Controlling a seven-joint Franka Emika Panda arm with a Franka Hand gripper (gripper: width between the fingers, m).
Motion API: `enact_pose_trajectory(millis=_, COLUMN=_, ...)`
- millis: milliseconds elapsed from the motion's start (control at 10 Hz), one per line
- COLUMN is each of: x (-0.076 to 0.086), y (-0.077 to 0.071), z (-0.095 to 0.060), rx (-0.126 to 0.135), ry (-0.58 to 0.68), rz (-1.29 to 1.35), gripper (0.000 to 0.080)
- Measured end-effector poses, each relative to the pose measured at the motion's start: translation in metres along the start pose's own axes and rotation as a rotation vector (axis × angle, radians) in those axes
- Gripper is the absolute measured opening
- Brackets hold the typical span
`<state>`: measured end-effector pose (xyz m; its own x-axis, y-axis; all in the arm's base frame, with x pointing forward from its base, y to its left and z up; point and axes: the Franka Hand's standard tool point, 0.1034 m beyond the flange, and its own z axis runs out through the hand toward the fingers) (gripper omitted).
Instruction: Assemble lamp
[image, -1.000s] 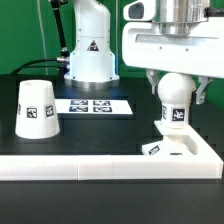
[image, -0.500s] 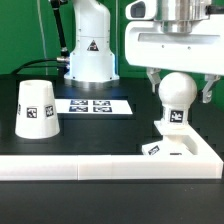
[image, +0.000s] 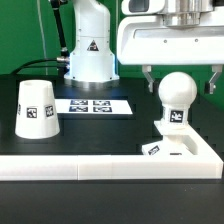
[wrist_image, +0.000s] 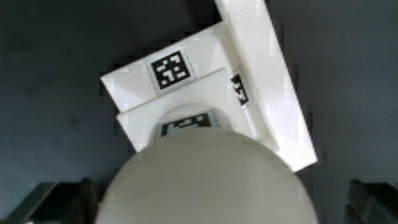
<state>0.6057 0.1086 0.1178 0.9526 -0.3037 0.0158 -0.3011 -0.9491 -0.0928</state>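
The round-headed bulb (image: 176, 92) stands upright in the flat square base (image: 188, 150) at the exterior view's right. My gripper (image: 180, 84) is above and around the bulb's head, open wide. One finger is on each side of the head and both are apart from it. In the wrist view the bulb's head (wrist_image: 199, 180) fills the foreground, with the tagged base (wrist_image: 187, 70) beyond it and the dark fingertips (wrist_image: 54, 200) at the edges. The cup-like shade (image: 35, 108) stands mouth down at the exterior view's left.
The marker board (image: 92, 104) lies flat between the shade and the bulb. The white robot pedestal (image: 88, 50) stands at the back. A low white wall (image: 90, 166) runs along the front edge of the table.
The jaws have opened wider around the bulb's head. The gripper has lifted slightly. The bulb stays standing in the base.
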Motion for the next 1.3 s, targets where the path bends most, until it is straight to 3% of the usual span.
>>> enact_pose_trajectory(millis=300, x=0.0001, y=0.0001, z=0.0000, rx=0.000, ry=0.000, rz=-0.222, gripper=0.0699)
enact_pose_trajectory(millis=700, x=0.0031, y=-0.0001, z=0.0016, rx=-0.009, ry=0.014, rz=-0.717, gripper=0.0699)
enact_pose_trajectory(millis=1100, x=0.0035, y=0.0018, z=0.0028, rx=-0.011, ry=0.011, rz=-0.944, gripper=0.0699)
enact_pose_trajectory(millis=1300, x=0.0052, y=0.0015, z=0.0045, rx=-0.034, ry=0.006, rz=-1.227, gripper=0.0699)
